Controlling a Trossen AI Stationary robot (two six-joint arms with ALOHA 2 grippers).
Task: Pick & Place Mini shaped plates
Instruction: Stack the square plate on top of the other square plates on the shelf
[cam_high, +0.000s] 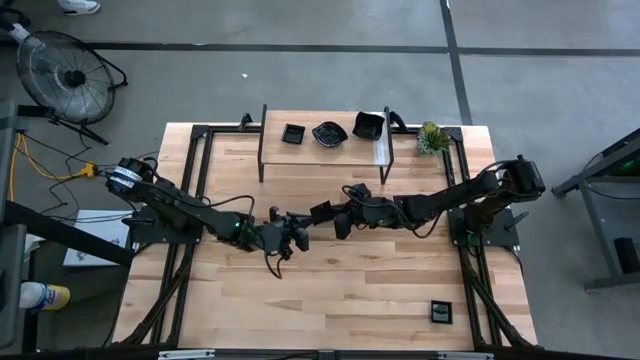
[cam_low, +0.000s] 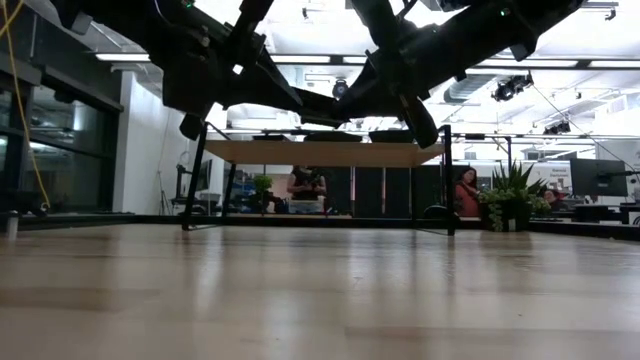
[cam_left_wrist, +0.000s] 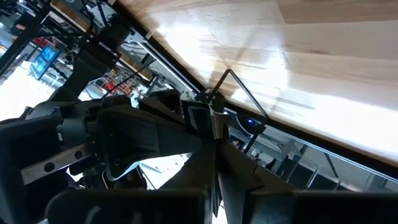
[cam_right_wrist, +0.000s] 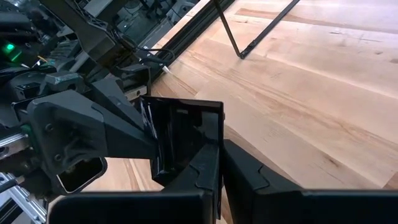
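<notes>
Right gripper (cam_right_wrist: 219, 163) clamped on square glossy black plate (cam_right_wrist: 183, 140), arm stretched low before shelf (cam_high: 322, 147); left gripper (cam_high: 298, 240) closed, facing it.

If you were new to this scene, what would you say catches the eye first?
The two dark arms meeting mid-table, where the right gripper and the left gripper both clamp one glossy black square plate held above the wood. Behind them, a raised wooden shelf carries three more black dishes, with a small green plant beside it.

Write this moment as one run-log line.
left tool: shut on square plate | right tool: shut on same plate | shelf: three plates
</notes>
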